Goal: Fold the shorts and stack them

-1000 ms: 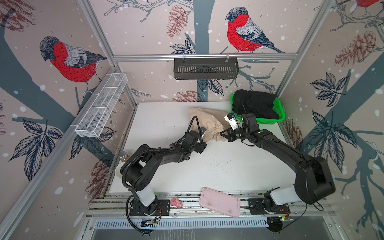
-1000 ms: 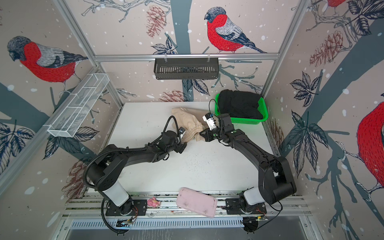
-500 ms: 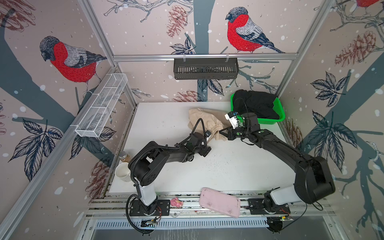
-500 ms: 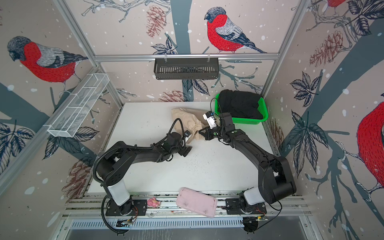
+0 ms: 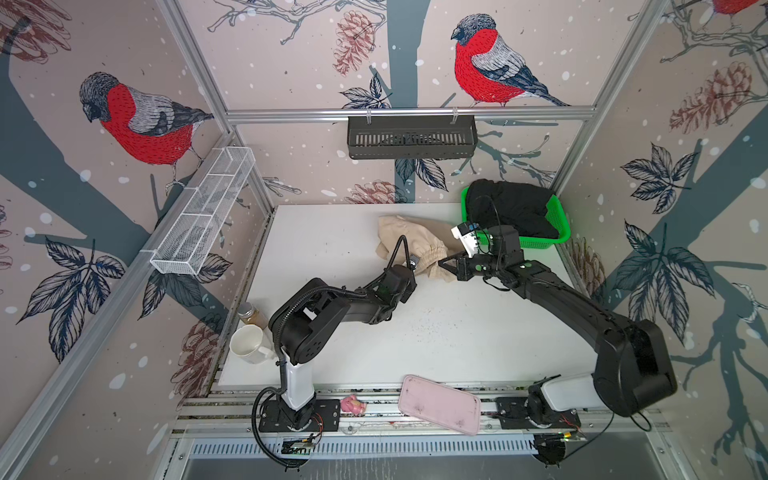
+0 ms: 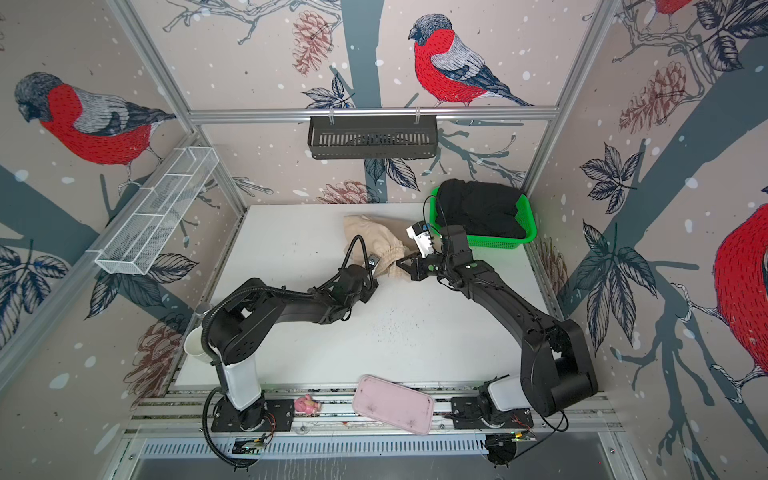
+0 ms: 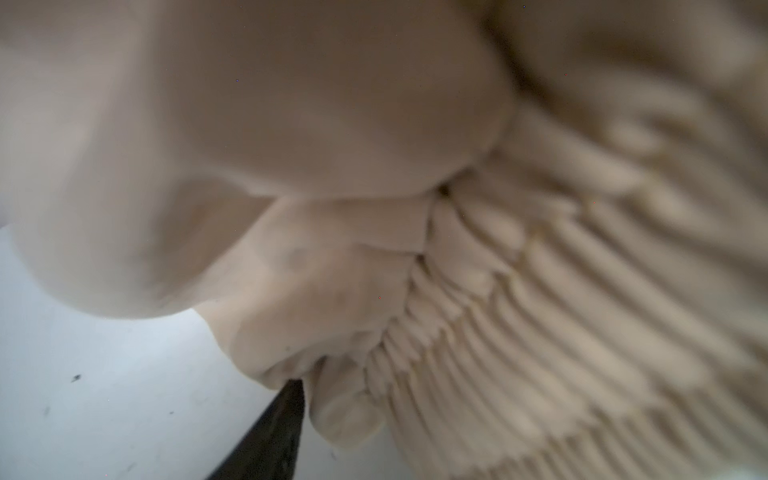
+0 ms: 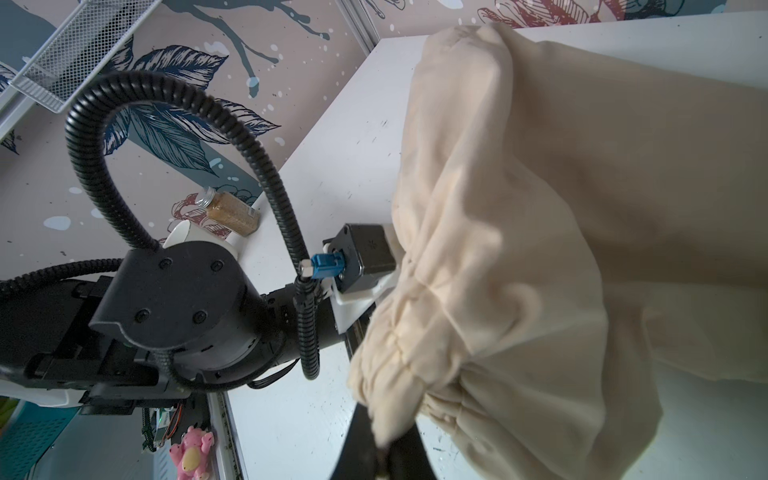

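Beige cotton shorts (image 5: 409,239) lie bunched on the white table (image 5: 332,257), toward its back and right of the middle, much where they lay a second ago. Since then the left arm (image 5: 332,309) has swung its elbow inward, uncovering a white mug (image 5: 247,345) at the table's left edge. The left gripper (image 5: 413,272) has closed in on the cloth's near edge.

Black shorts (image 5: 509,205) form a matte, rounded heap that fills the green plastic mesh basket (image 5: 559,224) in the back right corner. The beige pair is soft and rumpled. Its waistband (image 7: 540,332) is gathered elastic in tight parallel ridges.

That waistband runs between the two tools. The right gripper (image 8: 380,451) pinches a fold at one end, jaws closed on the cloth. At the other end the left gripper is pressed into the fabric. Only one dark finger (image 7: 270,440) shows beneath it, so whether those jaws stand wide or clamped cannot be told.
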Available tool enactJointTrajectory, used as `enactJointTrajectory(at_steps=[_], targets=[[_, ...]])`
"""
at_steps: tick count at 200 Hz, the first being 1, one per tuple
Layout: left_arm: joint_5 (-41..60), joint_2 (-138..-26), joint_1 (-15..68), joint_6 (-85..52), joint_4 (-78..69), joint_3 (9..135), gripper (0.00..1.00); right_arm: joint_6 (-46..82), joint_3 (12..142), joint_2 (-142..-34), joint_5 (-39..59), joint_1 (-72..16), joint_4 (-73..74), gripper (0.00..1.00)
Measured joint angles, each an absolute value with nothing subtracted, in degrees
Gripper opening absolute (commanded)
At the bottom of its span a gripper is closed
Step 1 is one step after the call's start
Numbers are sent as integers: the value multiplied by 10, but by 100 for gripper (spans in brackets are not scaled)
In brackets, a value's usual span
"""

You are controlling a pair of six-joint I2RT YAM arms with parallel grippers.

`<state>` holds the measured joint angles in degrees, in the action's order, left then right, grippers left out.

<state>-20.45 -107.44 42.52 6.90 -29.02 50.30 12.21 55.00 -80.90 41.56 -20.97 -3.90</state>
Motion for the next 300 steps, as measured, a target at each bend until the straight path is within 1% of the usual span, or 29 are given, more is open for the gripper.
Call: enactJointTrajectory(at_steps=[15,24,32,52,61,87,98,120,127,138,155,168,183,202,240,251,270,300], targets=[[-211,-1064,425,74,-296,502,27,122,546,-809,417,-209,-39,1],[-209,-1055,425,75,-299,500,12,122,546,-811,417,-209,-39,1],[-208,-1046,425,75,-301,498,0,121,546,-813,416,-209,-40,3],[-190,-1009,425,72,-283,494,0,107,561,-824,384,-209,-65,7],[-175,-989,425,62,-264,496,0,100,573,-832,358,-209,-80,11],[-124,-931,425,45,-166,529,0,72,614,-871,272,-207,-121,19],[-97,-910,425,41,-119,550,0,64,627,-890,240,-206,-137,26],[-37,-886,425,18,-24,601,0,57,657,-923,183,-207,-167,54],[-18,-884,425,9,3,618,0,57,663,-928,171,-208,-174,60],[4,-884,425,-4,43,641,0,57,666,-926,153,-213,-179,66],[22,-900,425,-20,101,677,0,58,653,-904,129,-225,-177,71],[28,-926,425,-35,141,708,0,59,627,-873,78,-251,-172,76],[24,-961,425,-46,183,745,0,61,577,-838,31,-302,-144,77],[11,-997,423,-58,227,783,0,78,481,-792,-23,-359,-100,78],[9,-995,409,-71,255,790,0,121,325,-726,-144,-434,7,81],[9,-990,406,-71,259,789,0,125,299,-728,-170,-443,43,82],[6,-979,403,-71,260,785,0,132,282,-752,-200,-450,98,86],[13,-966,399,-75,260,775,0,119,288,-818,-221,-460,178,84]])
